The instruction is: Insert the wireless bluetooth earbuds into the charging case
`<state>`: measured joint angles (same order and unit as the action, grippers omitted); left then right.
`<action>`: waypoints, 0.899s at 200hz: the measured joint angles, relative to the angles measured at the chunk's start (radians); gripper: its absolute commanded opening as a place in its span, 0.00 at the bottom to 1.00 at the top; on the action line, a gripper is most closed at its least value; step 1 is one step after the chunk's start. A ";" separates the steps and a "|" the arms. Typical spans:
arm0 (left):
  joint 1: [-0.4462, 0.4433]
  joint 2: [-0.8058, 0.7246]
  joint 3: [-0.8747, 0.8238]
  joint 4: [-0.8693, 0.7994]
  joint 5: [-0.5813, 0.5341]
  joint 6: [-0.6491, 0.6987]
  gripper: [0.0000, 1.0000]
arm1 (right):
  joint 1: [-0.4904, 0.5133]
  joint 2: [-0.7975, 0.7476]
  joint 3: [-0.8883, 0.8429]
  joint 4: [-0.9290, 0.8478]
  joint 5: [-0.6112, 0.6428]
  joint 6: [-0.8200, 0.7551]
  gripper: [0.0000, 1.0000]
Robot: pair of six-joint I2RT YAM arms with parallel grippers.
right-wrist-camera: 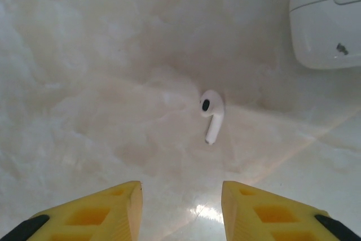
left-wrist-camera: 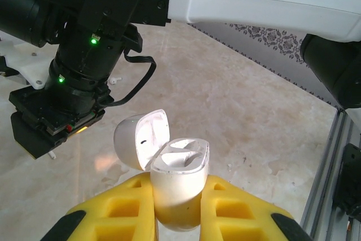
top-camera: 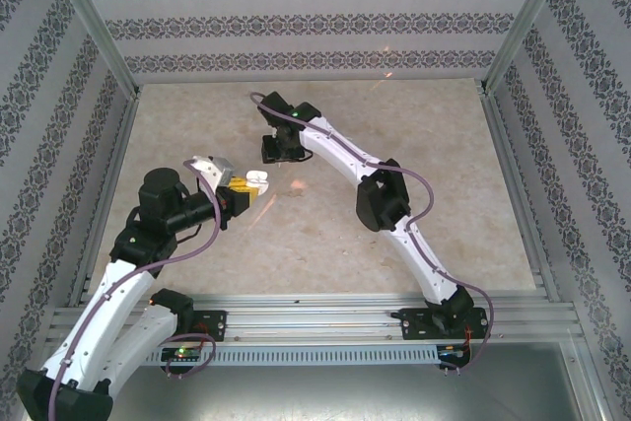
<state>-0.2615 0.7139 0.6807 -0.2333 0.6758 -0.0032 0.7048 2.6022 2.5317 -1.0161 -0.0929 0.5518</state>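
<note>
Wide marble-look table (top-camera: pixel 444 145) under both arms, and here's the setup. The left tool (left-wrist-camera: pixel 179 180) is clamped on the lower body of the charging case (left-wrist-camera: pixel 175 196), one yellow finger on each side. It holds the case upright off the table with the mouth facing up, which I read as a steady target for a drop-in from above. The lid (left-wrist-camera: pixel 144 136) is swung back to the tool's left, out of the way; the wells look empty, though I can't be sure from this angle. Over to the right tool (right-wrist-camera: pixel 180 190): jaws apart, nothing between them, pointing down at the table. Ahead of it and off to its right is the same white case (right-wrist-camera: pixel 327 21), held up by the left tool. The piece that matters is one earbud (right-wrist-camera: pixel 211 117), flat on the table just ahead of the open fingers, head away, stem pointing back toward the tool; that looks like a lineup for a pick. Writing? None legible: no brand anywhere, just a small dark mark on the case and green lights (left-wrist-camera: pixel 93 40) on the right arm's wrist.
</note>
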 measured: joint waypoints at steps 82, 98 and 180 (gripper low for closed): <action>0.000 0.024 -0.010 0.001 0.006 0.000 0.00 | 0.000 0.054 0.006 0.095 0.061 0.006 0.43; 0.000 0.024 -0.025 0.001 0.013 0.000 0.00 | 0.000 0.060 0.006 0.104 0.075 0.006 0.40; 0.000 0.021 -0.041 0.011 0.039 -0.011 0.00 | 0.000 0.089 0.002 0.126 0.081 -0.030 0.18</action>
<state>-0.2615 0.7345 0.6399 -0.2222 0.7151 -0.0147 0.7052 2.6915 2.5336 -0.8898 -0.0116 0.5220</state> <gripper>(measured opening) 0.174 0.207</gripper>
